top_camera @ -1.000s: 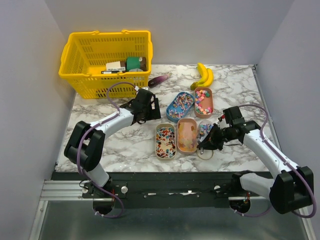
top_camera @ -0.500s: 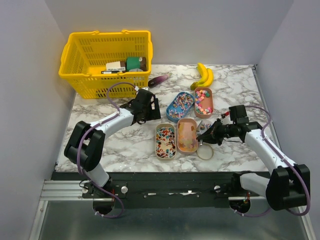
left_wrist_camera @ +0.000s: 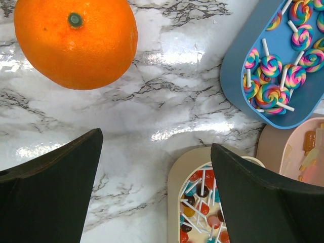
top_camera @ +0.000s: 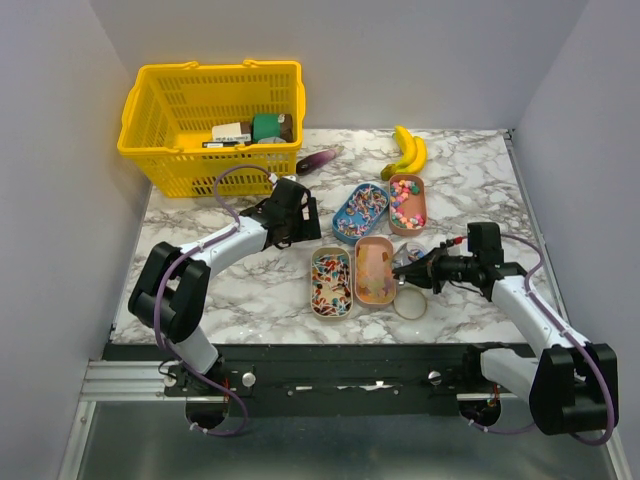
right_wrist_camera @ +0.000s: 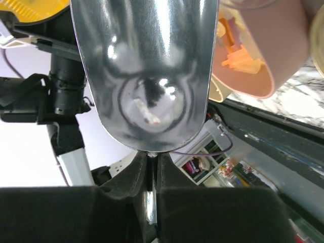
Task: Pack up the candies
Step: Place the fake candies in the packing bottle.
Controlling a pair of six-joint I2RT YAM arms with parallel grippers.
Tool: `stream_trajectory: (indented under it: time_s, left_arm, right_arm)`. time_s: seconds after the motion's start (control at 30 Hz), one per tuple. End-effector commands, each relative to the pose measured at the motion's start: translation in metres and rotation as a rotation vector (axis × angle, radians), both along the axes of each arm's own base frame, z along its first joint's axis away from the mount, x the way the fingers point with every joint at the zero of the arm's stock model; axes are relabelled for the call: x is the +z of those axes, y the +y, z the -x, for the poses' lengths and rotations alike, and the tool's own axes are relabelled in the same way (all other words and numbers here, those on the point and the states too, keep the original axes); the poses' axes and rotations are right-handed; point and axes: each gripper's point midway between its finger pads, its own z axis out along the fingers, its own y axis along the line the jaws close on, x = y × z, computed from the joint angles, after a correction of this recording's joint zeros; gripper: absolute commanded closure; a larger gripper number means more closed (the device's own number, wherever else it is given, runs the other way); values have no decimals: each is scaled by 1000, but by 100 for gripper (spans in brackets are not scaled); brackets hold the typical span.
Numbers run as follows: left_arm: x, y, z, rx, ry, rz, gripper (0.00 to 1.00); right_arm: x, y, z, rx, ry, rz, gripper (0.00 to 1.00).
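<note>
Right wrist view shows the right hand (right_wrist_camera: pixel 152 174) clamped shut on the stem of a shiny metal scoop (right_wrist_camera: pixel 147 66), which is empty. The candies (top_camera: pixel 331 283) lie sorted in oval tins (top_camera: pixel 352 226) at the middle of the marble tabletop (top_camera: pixel 220 295). The left hand (left_wrist_camera: pixel 154 167) hangs fully open and empty near a round orange fruit (left_wrist_camera: pixel 76 43). Best to keep the scoop level once filled, then tip it slowly, low over the chosen tin, so nothing bounces out.
</note>
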Motion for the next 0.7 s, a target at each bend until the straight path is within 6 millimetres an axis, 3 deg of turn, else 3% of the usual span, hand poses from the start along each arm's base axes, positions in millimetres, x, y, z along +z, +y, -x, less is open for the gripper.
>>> stream_trajectory:
  time_s: [0.0, 0.2, 0.33, 0.43, 0.53, 0.57, 0.63, 0.67]
  left_arm:
    - [3, 4, -4, 16, -14, -26, 1]
    - [8, 6, -6, 24, -28, -31, 1]
    - [11, 9, -6, 31, -40, -42, 1]
    - [15, 11, -6, 24, -52, -49, 1]
    - [19, 13, -5, 20, -68, -56, 1]
    - [23, 14, -5, 22, -78, -53, 1]
    - [25, 15, -4, 19, -91, -52, 1]
    - [29, 16, -4, 20, -100, -50, 1]
  right_arm:
    - [28, 4, -3, 18, -43, -92, 99]
    - [54, 8, -1, 44, -86, -145, 99]
    - [67, 6, -11, 46, -154, -126, 99]
    - [60, -2, -25, 6, -201, -45, 99]
    - [43, -27, -47, -52, -227, 175, 99]
    - [44, -51, -69, -138, -255, 325, 99]
    - [33, -79, -78, -154, -254, 528, 99]
    - [24, -106, -87, -204, -247, 701, 99]
